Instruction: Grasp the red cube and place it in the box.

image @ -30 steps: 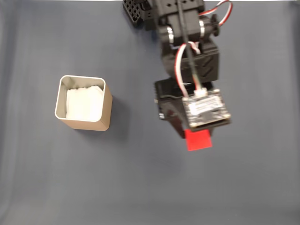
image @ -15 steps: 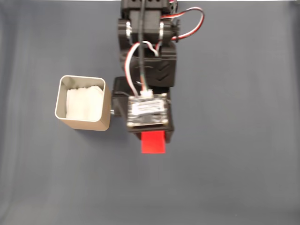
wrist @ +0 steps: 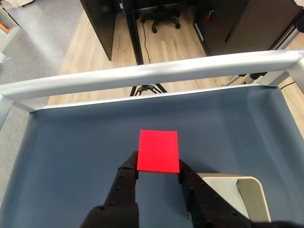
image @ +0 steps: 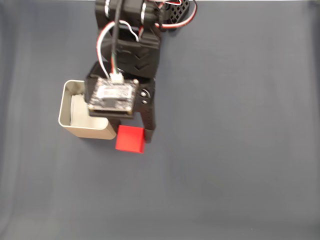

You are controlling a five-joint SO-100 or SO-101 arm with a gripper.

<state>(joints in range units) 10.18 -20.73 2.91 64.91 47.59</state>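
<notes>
Below the wrist's circuit board in the fixed view, the gripper (image: 131, 137) is clamped on the red cube (image: 130, 139), which sticks out past the fingertips toward the bottom of the picture, its faces plain and matte, its edges nearly square to the frame with a slight tilt. Just left of the gripper in that view, and partly under the arm, stands the box (image: 80, 127), tan with rounded corners, a thin silvery rim and a white lining; the cube sits just beside the box's lower right corner, and whether it is raised above the dark blue-grey mat (image: 235, 150) cannot be told. Ahead of the black fingers (wrist: 124, 178) in the wrist view, the red cube (wrist: 158, 150) shows one flat face, a little taller than wide, pinched on both sides by the fingertips. Right of the gripper (wrist: 157, 167) and below it lies the box (wrist: 249, 194), its pale rim curving at the corner. Beyond the cube the mat (wrist: 80, 152) ends at a silvery metal rail (wrist: 156, 73).
</notes>
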